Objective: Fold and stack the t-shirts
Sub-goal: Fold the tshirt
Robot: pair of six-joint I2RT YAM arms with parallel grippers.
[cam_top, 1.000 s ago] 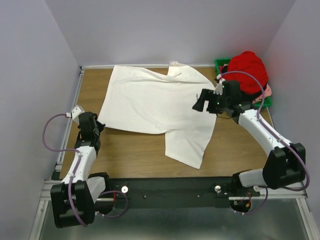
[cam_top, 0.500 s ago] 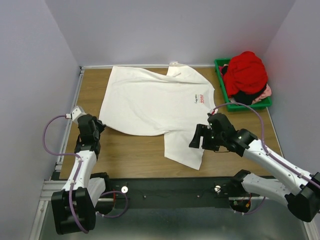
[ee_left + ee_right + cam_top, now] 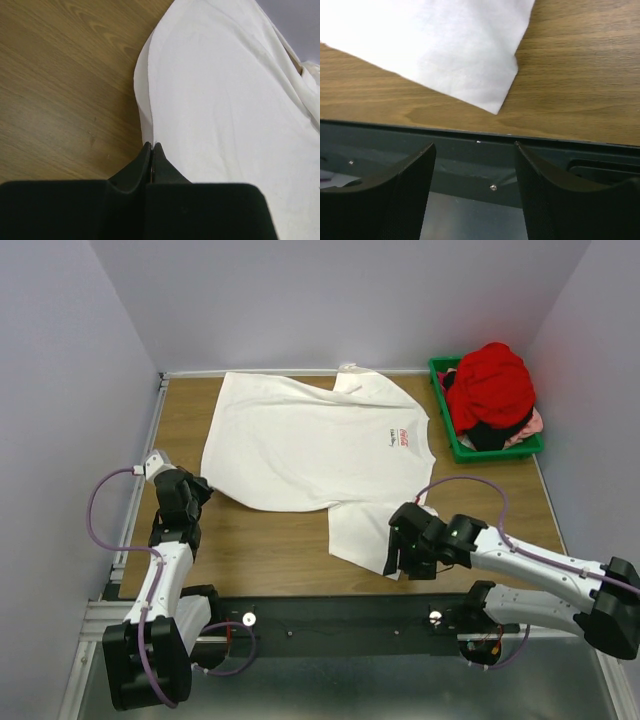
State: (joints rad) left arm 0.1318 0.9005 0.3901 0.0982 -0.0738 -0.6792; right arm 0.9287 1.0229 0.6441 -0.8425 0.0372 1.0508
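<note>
And the right arm has swept away from the green bin at the far right, over the white t-shirt, and dropped low at the near edge of the surface. We now have the right tool just short of the shirt's near sleeve corner. Its two black fingers stand apart with nothing between them, though narrower than a moment ago. The chest logo that the arm covered is back in sight.

On the other side nothing has changed. The left tool is pressed fully closed, its tips at the shirt's left edge, and we can't tell whether any cloth is nipped there.

The shirt lies spread across the middle of the surface, unfolded. The red t-shirt is heaped in the bin with other garments under it.

We read this as the right arm lining up to take the sleeve corner and start the first fold. The corner lies flat on the wood, so those fingers must get under or pinch it cleanly.
</note>
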